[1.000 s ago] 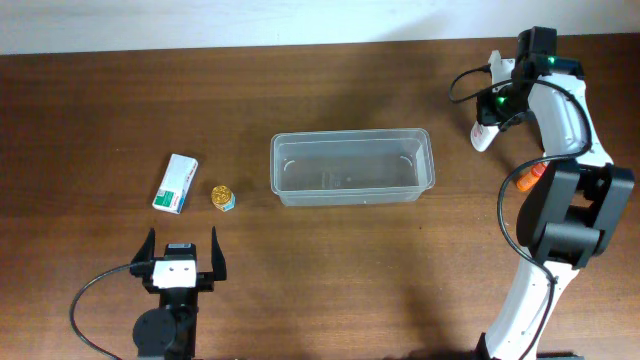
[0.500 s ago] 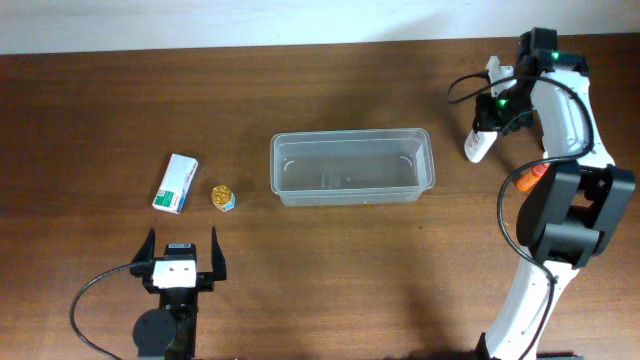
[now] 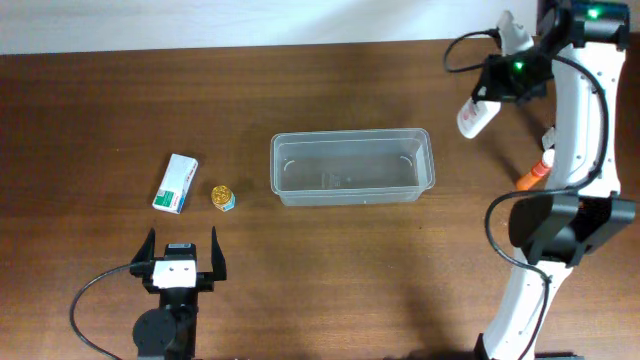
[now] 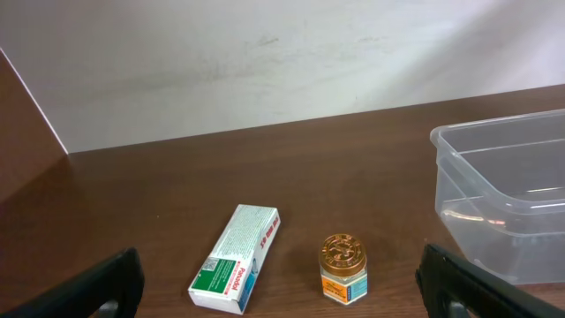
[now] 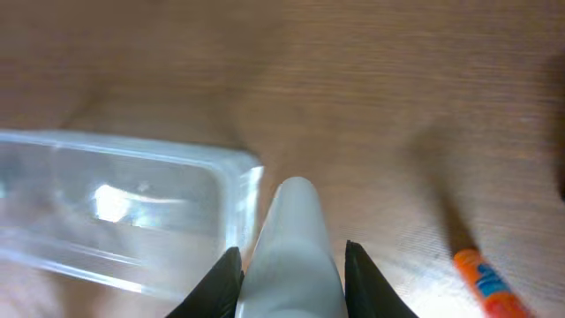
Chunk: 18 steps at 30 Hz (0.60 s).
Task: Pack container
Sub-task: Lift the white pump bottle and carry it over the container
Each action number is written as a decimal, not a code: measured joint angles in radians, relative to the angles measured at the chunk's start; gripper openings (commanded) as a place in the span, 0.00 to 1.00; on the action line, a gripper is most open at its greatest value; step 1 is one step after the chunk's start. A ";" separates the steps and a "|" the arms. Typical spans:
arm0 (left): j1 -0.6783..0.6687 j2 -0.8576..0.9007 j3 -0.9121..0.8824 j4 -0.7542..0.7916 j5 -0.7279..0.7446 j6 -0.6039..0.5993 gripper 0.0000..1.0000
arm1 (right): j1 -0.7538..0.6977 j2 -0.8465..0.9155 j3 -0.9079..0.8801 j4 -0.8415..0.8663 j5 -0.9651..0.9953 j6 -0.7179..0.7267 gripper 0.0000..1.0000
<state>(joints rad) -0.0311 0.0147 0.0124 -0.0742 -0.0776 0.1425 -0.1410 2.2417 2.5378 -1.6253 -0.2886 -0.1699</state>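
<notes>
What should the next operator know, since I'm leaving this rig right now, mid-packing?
Left gripper: open, holding nothing, near the table's front edge.
Right gripper: shut on a white plastic bottle, held above the table just beyond the right end of the clear plastic rectangular container.
Container: nothing in it yet.
On the table: green-and-white cardboard box and small gold-lidded jar left of the container; orange stick-shaped item and dark white-capped bottle to its right.
Done: bottle picked up.
Left: place the bottle in the container, then probably the other four items.
</notes>
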 measured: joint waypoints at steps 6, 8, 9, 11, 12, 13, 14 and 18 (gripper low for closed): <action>0.000 0.000 0.000 0.000 0.000 0.000 0.99 | 0.142 -0.002 0.096 -0.068 -0.010 0.042 0.15; 0.000 0.000 0.000 0.000 0.000 0.000 1.00 | 0.182 -0.002 0.097 -0.068 -0.010 0.049 0.15; 0.000 0.000 0.000 0.000 0.000 0.000 1.00 | 0.206 -0.002 0.097 -0.068 -0.010 0.055 0.15; 0.000 0.000 0.000 0.000 0.000 0.000 0.99 | 0.263 -0.002 0.097 -0.067 -0.010 0.063 0.15; 0.000 0.000 0.000 0.000 0.000 0.000 0.99 | 0.293 -0.002 0.097 -0.068 -0.010 0.068 0.15; 0.000 0.000 0.000 0.000 0.000 0.000 0.99 | 0.328 -0.002 0.097 -0.067 -0.010 0.072 0.15; 0.000 0.000 0.000 0.000 0.000 0.000 0.99 | 0.349 -0.002 0.097 -0.067 -0.010 0.076 0.15; 0.000 0.000 0.000 0.000 0.000 0.000 0.99 | 0.457 -0.002 0.097 -0.067 -0.001 0.101 0.15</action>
<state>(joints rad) -0.0311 0.0147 0.0124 -0.0746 -0.0776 0.1425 0.3161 2.2395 2.6343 -1.6924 -0.2893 -0.0685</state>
